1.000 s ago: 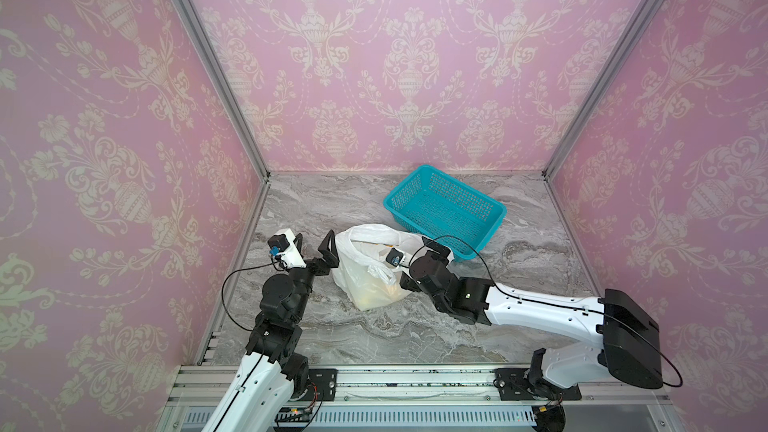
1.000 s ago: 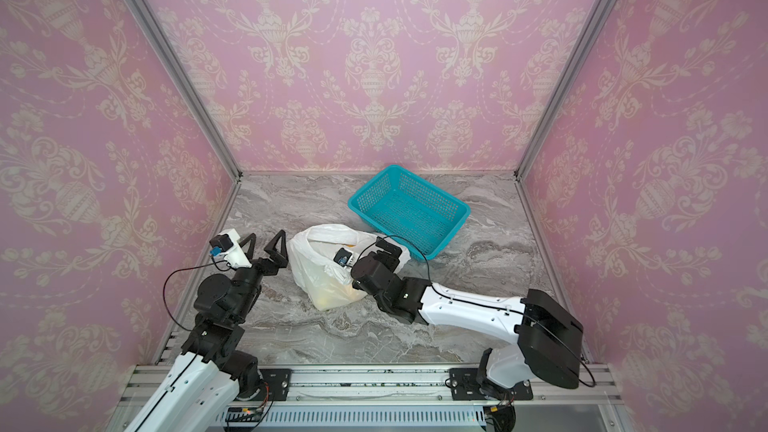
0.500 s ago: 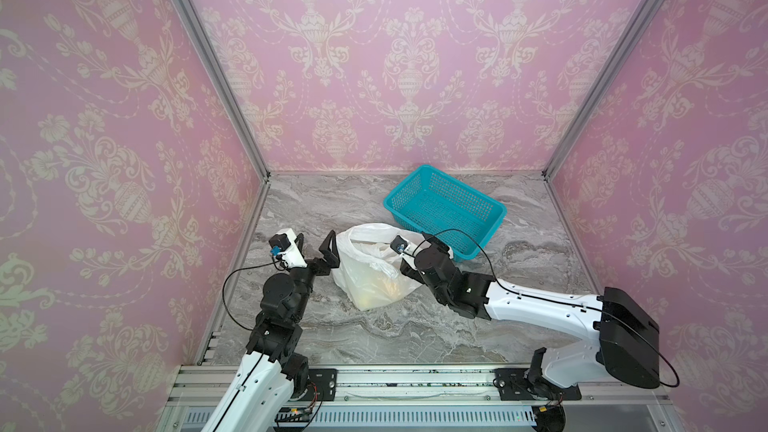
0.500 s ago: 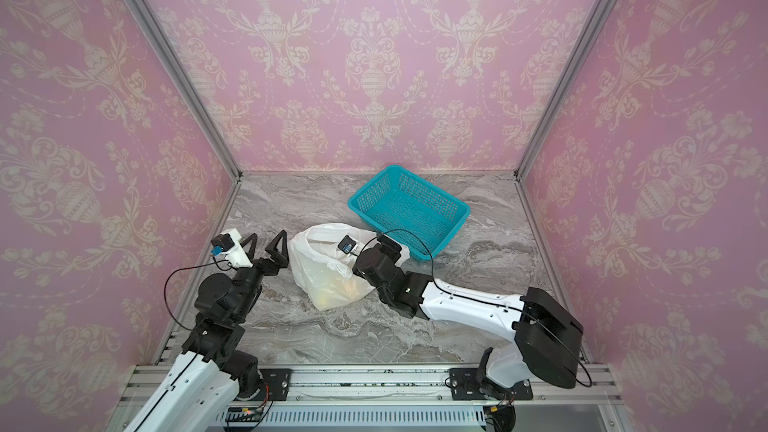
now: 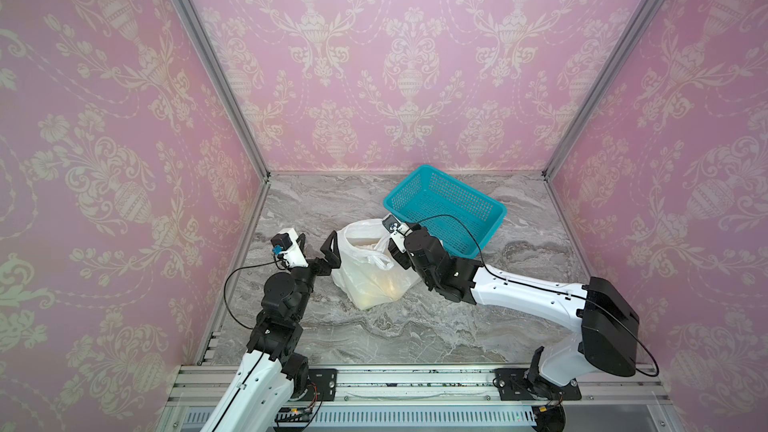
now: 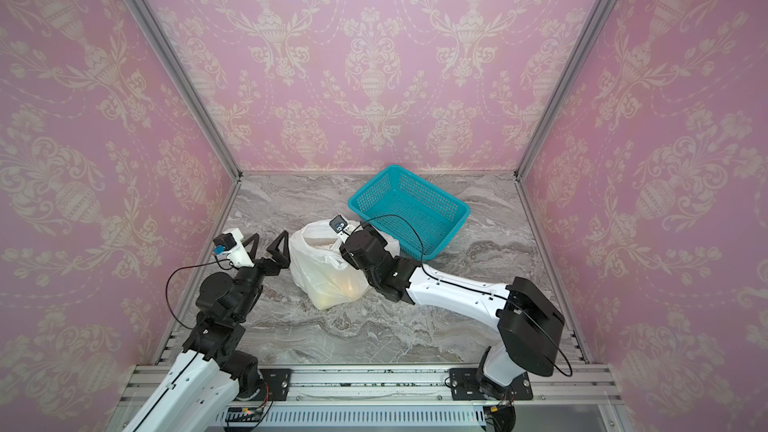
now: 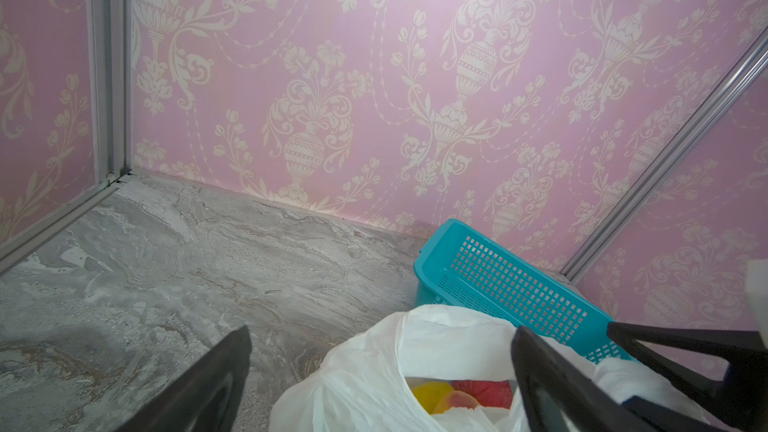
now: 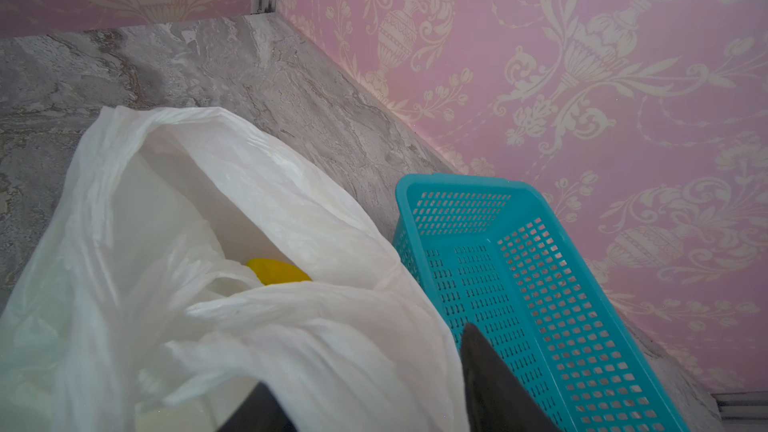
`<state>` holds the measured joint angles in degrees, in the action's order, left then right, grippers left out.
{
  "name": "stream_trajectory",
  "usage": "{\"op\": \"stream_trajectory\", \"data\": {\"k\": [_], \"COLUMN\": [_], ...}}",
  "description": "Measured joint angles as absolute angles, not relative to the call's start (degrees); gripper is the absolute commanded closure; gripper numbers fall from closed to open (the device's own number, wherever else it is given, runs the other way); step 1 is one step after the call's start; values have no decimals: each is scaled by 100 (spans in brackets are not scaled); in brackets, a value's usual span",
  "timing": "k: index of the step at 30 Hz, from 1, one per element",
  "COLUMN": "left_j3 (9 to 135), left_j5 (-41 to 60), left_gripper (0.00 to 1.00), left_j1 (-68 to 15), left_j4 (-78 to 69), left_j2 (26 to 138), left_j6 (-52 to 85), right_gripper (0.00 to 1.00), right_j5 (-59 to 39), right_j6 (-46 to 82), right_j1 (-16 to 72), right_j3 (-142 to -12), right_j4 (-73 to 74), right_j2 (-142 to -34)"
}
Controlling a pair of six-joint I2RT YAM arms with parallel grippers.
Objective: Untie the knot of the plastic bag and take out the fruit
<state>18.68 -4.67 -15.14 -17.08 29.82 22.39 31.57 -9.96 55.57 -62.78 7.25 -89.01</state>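
Marble tabletop [image 5: 415, 326] holds plastic bag [image 5: 374, 280] with fruit [image 7: 453, 396] inside.

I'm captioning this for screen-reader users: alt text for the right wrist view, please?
An open white plastic bag fills the foreground on a marble table, a yellow fruit showing inside. A teal mesh basket sits beside it near pink wallpaper; two dark fingers reach in nearest the camera, bag plastic between them.

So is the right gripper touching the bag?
Touching. In the right wrist view the bag drapes over one finger of the right gripper.
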Motion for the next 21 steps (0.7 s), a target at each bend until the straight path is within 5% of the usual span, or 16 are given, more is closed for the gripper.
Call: {"op": "stream_trajectory", "data": {"k": [4,9,15,21], "left_j3": [1868,1870,1986,2495], "left_j5": [-377,-132,-211,-499], "left_gripper": [1,5,6,12], "left_j1": [-1516,-1682,-2961,-3822], "left_j4": [-1712,-1868,-1789,-1498], "left_j2": [3028,3035,2884,3085], "left_j6": [2239,2152,1411,810], "right_gripper": [78,82,97,100], "right_j5": [3000,3006,3081,3100], "right_j6": [-499,869,2143,2781], "right_j1": [5321,4794,4744,4744], "right_j3": [-6173,-5603,-5446,-5349], "right_j4": [768,882,862,740], "right_j2": [-8729,-8031,-7817,-7596]}}
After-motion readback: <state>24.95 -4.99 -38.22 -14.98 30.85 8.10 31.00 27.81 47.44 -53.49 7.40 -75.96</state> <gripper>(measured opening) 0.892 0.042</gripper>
